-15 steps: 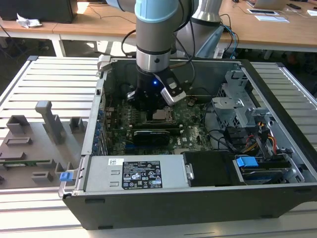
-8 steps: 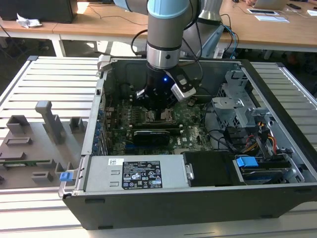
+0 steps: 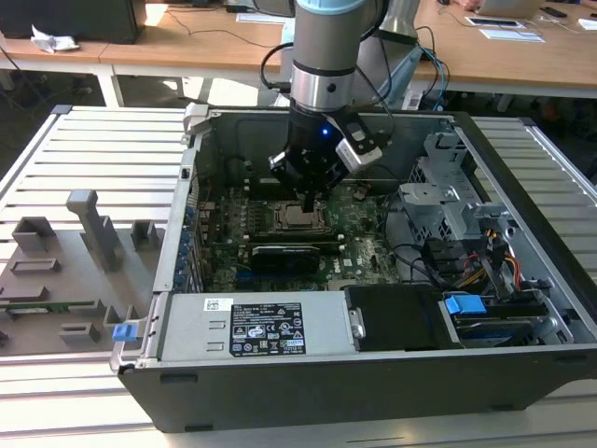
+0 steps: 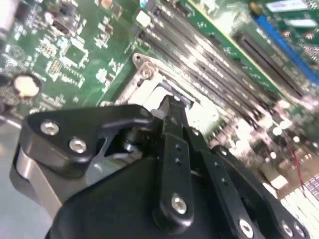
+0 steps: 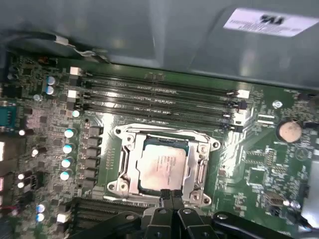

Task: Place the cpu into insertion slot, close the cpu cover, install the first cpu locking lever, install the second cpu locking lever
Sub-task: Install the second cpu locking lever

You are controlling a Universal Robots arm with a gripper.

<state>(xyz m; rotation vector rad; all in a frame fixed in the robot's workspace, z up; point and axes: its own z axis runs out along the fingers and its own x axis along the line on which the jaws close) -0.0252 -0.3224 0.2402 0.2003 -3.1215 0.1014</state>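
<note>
cpu [image 5: 163,166] in slot, hand [image 5: 172,195] just beside

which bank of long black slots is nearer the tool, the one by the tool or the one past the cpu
The bank right beside the tool is nearer. The other bank lies beyond the cpu, by the case wall.
</note>
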